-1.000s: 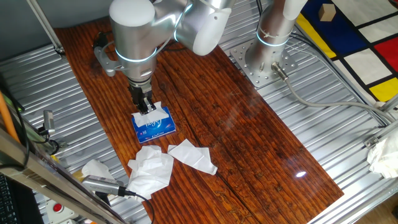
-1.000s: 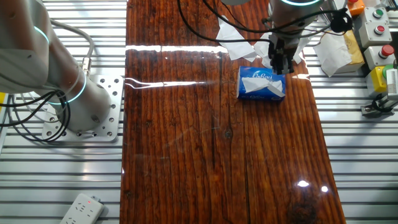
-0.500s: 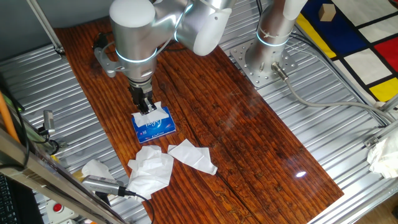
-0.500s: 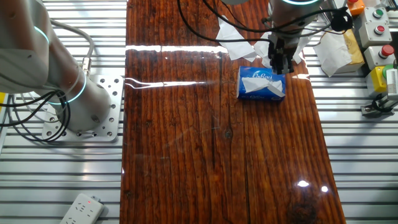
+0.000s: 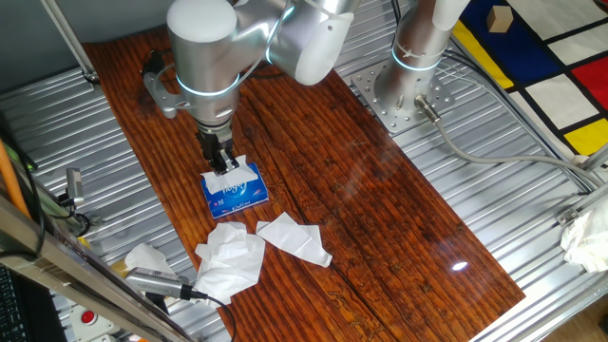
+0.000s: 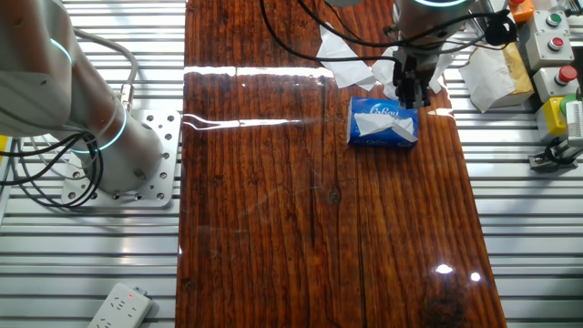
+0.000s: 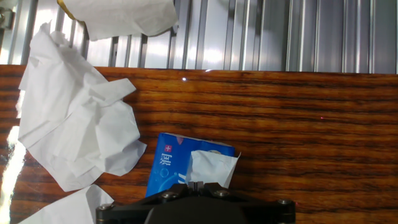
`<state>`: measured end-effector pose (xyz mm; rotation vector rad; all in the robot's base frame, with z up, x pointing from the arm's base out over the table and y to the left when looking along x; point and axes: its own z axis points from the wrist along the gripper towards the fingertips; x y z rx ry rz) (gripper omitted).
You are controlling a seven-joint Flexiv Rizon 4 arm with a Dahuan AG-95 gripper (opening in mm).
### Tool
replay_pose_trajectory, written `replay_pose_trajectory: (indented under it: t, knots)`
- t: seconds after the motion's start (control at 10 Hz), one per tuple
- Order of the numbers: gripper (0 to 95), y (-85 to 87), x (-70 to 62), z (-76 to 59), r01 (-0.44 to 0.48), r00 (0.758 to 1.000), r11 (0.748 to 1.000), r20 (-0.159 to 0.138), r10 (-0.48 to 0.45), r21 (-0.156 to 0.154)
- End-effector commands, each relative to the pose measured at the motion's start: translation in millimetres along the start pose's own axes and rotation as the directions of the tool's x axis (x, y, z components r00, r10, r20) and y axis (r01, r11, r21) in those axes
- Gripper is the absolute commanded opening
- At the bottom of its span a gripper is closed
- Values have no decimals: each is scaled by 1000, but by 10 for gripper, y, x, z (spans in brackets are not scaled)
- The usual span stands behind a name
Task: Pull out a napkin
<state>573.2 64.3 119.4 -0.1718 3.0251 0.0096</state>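
The small blue tissue pack (image 5: 235, 193) lies flat on the wooden table, also seen in the other fixed view (image 6: 383, 123) and the hand view (image 7: 166, 168). A white napkin (image 7: 211, 167) sticks up out of the pack's slot, with only a short part showing. My gripper (image 5: 225, 169) points straight down over the pack's far end. Its fingers are pressed together above the napkin. In the other fixed view the gripper (image 6: 412, 98) stands at the pack's upper right corner.
A crumpled white tissue (image 5: 233, 261) and a flat pointed-cornered tissue (image 5: 294, 237) lie on the table just in front of the pack. The crumpled tissue is at the left in the hand view (image 7: 78, 124). A second arm's base (image 5: 404, 90) stands at the back right.
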Motion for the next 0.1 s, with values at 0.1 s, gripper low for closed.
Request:
replay_pose_trajectory:
  t: [0.1]
  knots:
    - [0, -2, 0, 1, 0, 1000, 1000, 0, 0, 0]
